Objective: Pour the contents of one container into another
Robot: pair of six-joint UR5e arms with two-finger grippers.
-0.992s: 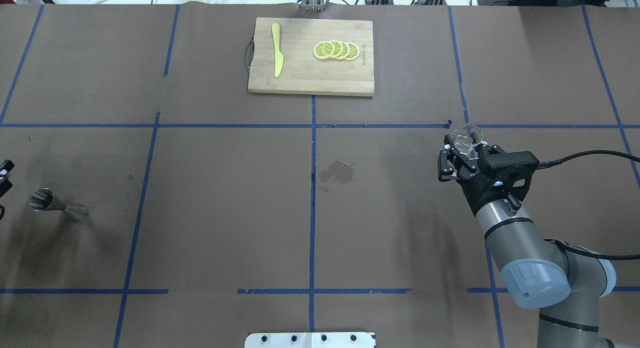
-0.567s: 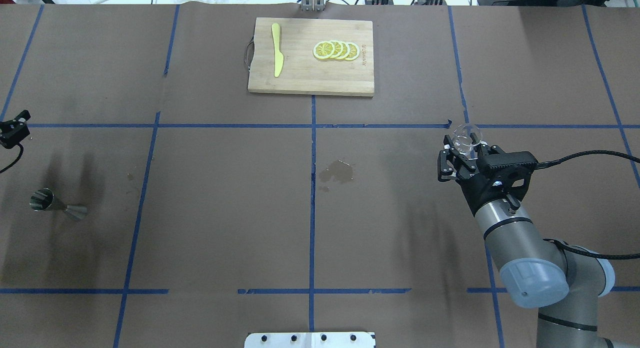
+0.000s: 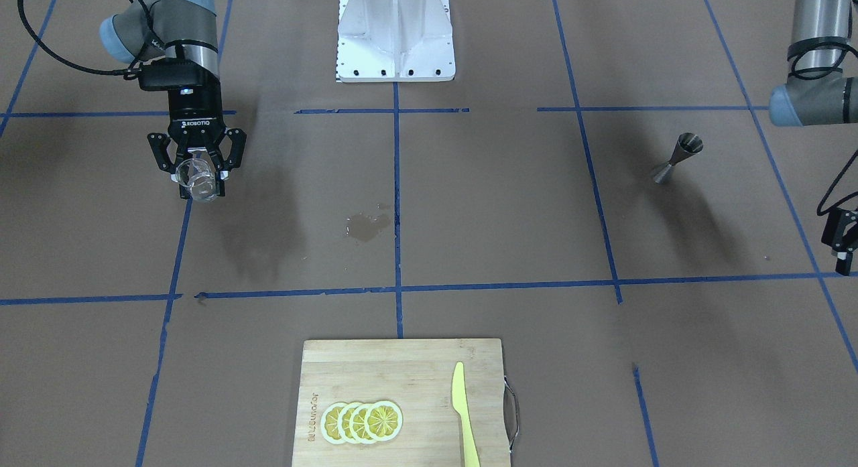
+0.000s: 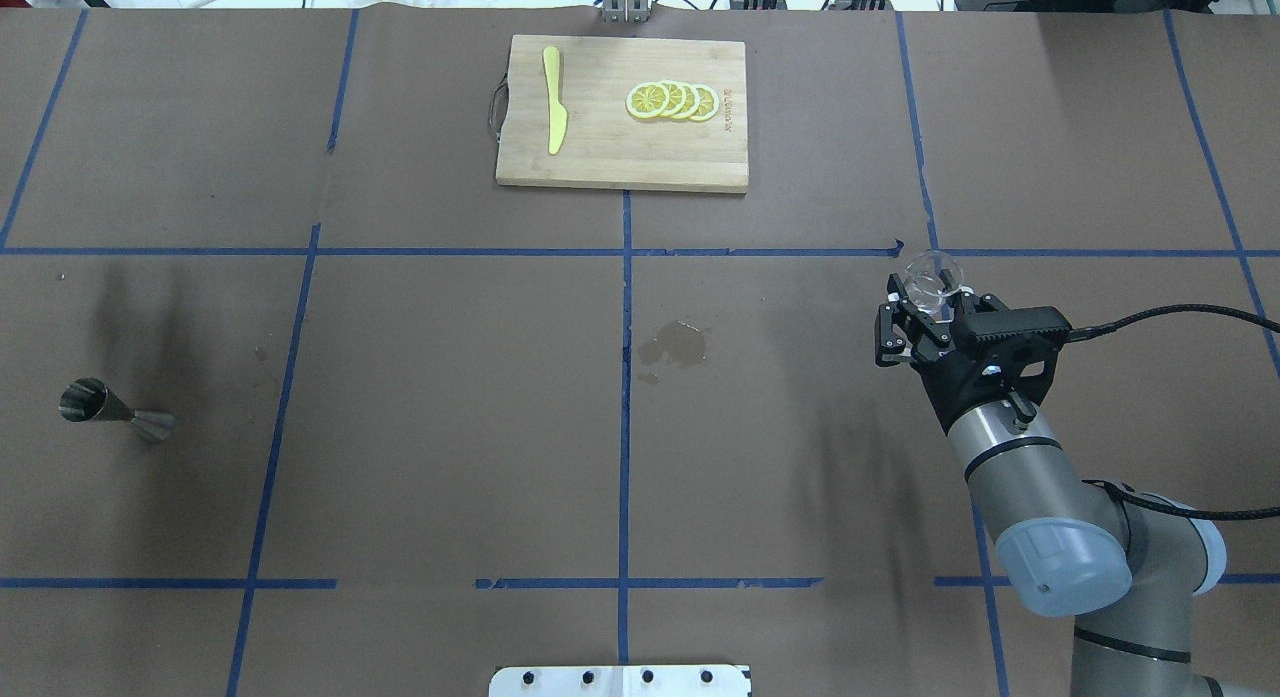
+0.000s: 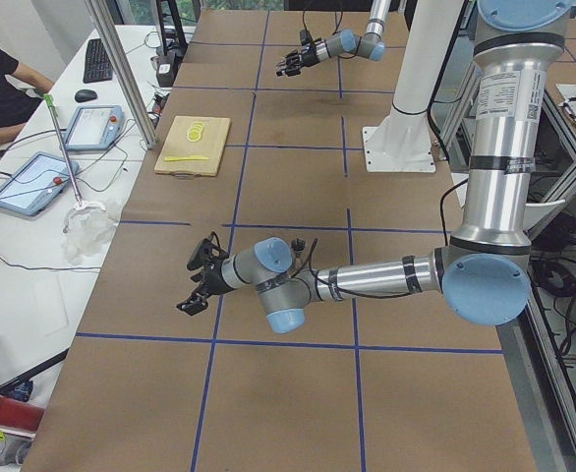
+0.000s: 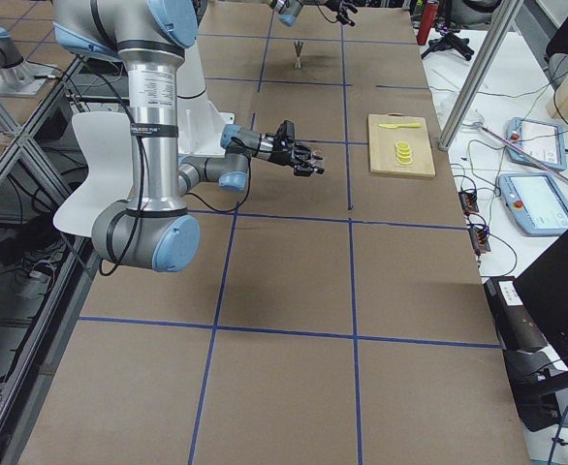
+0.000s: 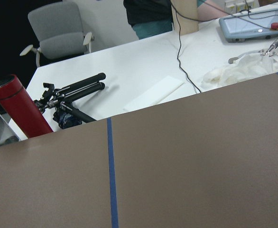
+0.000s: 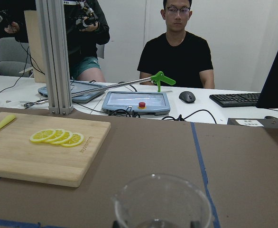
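Observation:
My right gripper (image 4: 928, 312) is shut on the small clear glass cup (image 4: 932, 275) and holds it above the table's right half; the same cup (image 3: 198, 175) sits between that gripper's fingers (image 3: 196, 174) in the front view, and its rim fills the bottom of the right wrist view (image 8: 162, 202). The steel hourglass jigger (image 4: 112, 410) stands upright near the left edge (image 3: 677, 157). My left gripper (image 3: 842, 242) hangs beyond the jigger, cut by the frame edge, its fingers apart and holding nothing; the overhead view does not show it.
A wooden cutting board (image 4: 600, 152) at the far middle carries lemon slices (image 4: 672, 101) and a yellow knife (image 4: 553, 112). A wet stain (image 4: 675, 345) marks the brown paper near the centre. Operators sit behind the far edge (image 8: 177, 52).
My left gripper has moved up along the left edge and out of the overhead view. The right gripper with the glass cup has barely shifted.

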